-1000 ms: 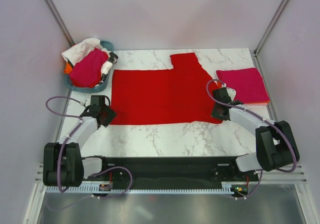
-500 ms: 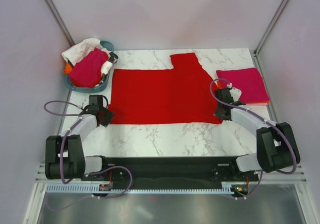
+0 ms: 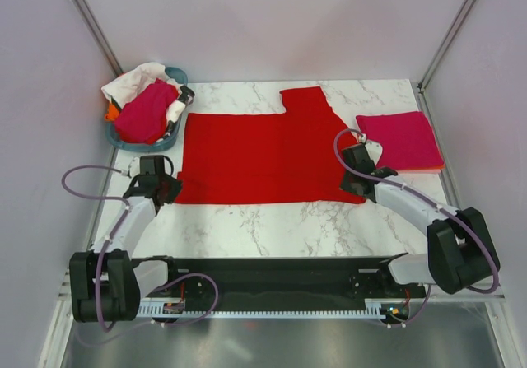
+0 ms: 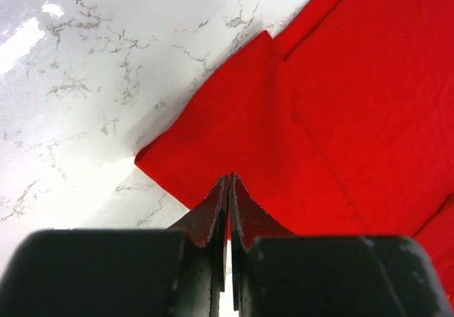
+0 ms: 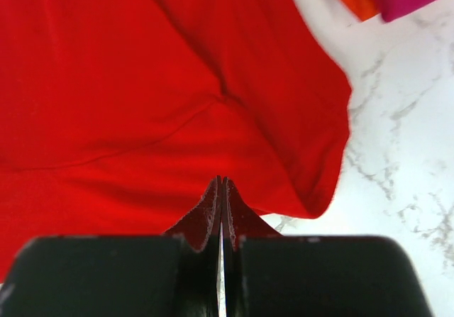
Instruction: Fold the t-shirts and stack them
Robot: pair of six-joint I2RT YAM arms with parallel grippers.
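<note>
Marble table (image 3: 272,228) holds the red t-shirt (image 3: 263,158) spread flat; our left gripper (image 4: 228,181) has just closed above its near-left corner, the right gripper (image 5: 220,182) is shut above the near-right, so we judge the fold can begin

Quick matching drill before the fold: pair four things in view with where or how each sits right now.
1. red t-shirt
2. magenta t-shirt
3. teal tub
4. left gripper

A. folded, at the right of the table
B. far left corner, heaped with cloth
C. spread out mid-table
D. shut above the near left corner of the red t-shirt

Pairs: 1-C, 2-A, 3-B, 4-D
</note>
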